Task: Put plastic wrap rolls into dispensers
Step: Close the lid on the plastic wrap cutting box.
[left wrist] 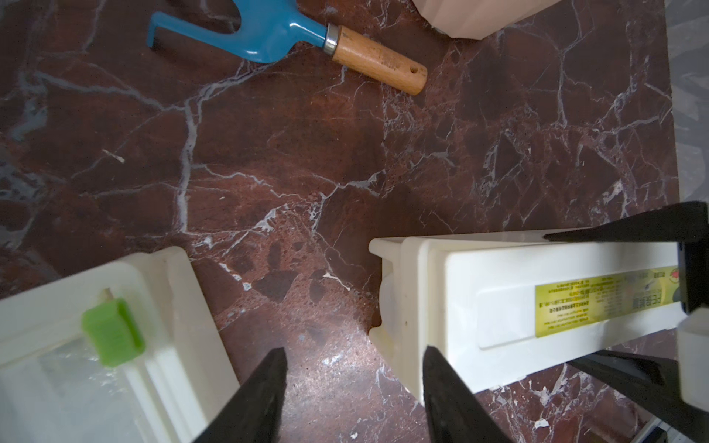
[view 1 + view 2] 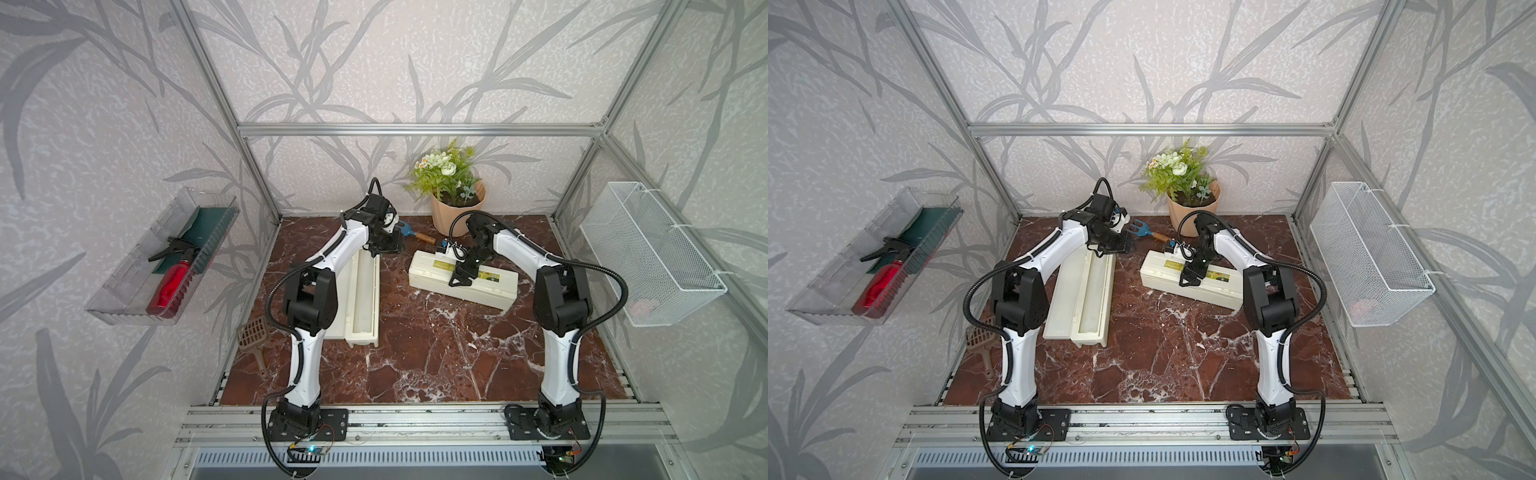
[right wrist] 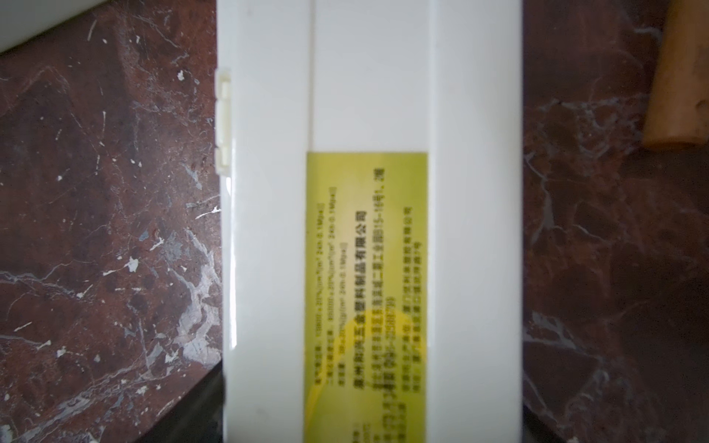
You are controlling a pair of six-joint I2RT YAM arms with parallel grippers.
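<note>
Over the marble top (image 2: 415, 353), left jaws gape empty; right jaws straddle the closed dispenser (image 2: 426, 270), grip impossible to tell

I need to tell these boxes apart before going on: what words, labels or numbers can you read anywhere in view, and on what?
"…五金塑料制品有限公司": the largest line on the yellow-green label of the closed dispenser; the characters before it are unclear.
Smaller lines on that label: too blurred to read in either wrist view, and too small in both top views.
On the open dispenser: no text visible.
</note>
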